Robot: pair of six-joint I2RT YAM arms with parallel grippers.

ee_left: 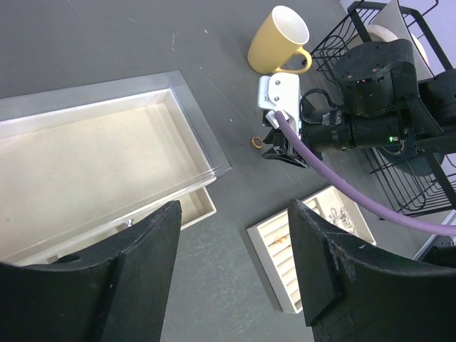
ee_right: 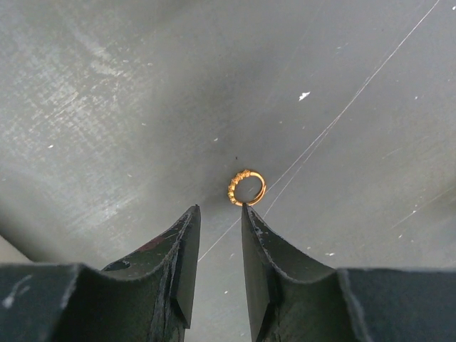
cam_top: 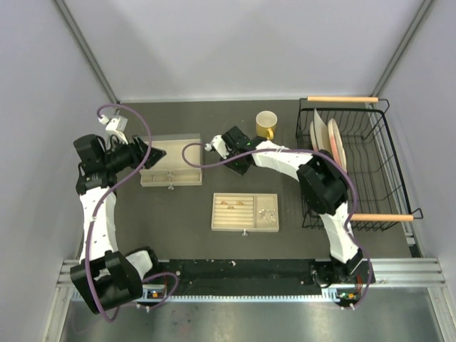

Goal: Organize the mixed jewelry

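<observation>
A small gold ring (ee_right: 247,188) lies loose on the dark table, also seen as a speck (ee_left: 256,142) in the left wrist view. My right gripper (ee_right: 219,206) hovers low beside it, jaws narrowly open with nothing between them; the ring sits just beyond the tip of the right-hand finger (ee_right: 251,221). The cream slotted tray (cam_top: 244,229) holds gold rings (cam_top: 231,202) in its slots and a silvery cluster (cam_top: 266,213) in its right compartment. My left gripper (ee_left: 235,206) is open and empty, above the cream box (ee_left: 107,157).
A cream box with a clear lid and a partly pulled drawer (cam_top: 171,171) stands at the left. A yellow mug (cam_top: 266,125) is behind the right gripper. A black wire dish rack (cam_top: 356,164) with plates fills the right side.
</observation>
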